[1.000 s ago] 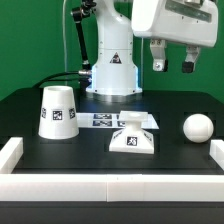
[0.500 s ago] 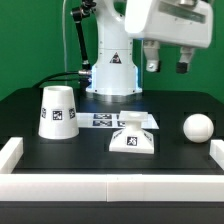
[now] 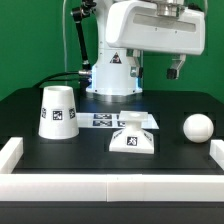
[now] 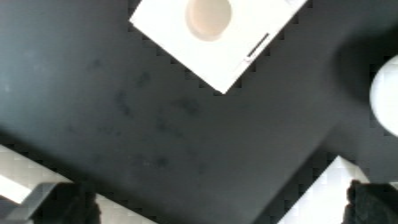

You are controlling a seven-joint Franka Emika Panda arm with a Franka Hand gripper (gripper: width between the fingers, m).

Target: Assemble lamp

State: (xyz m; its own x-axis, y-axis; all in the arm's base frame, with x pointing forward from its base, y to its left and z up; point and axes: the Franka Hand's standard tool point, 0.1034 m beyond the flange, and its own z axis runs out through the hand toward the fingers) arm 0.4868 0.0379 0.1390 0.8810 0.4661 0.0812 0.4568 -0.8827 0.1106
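The low square base sits at the table's middle front, with a tag on its sloped side. The cup-like shade stands at the exterior view's left. The ball-shaped bulb lies at the exterior view's right. My gripper hangs high, to the right of the base, open and empty. In the wrist view the base with its centre hole shows far below, and the bulb shows at the picture's edge. The gripper has dark fingertips set wide apart with only the table between them.
The marker board lies flat just behind the base. A low white wall runs along the table's front and sides, and it also shows in the wrist view. The robot's base column stands at the back.
The hand has swung toward the exterior view's left and turned, so the gripper now hangs nearer the base but still to its right. It stays open and empty. The parts have not moved.
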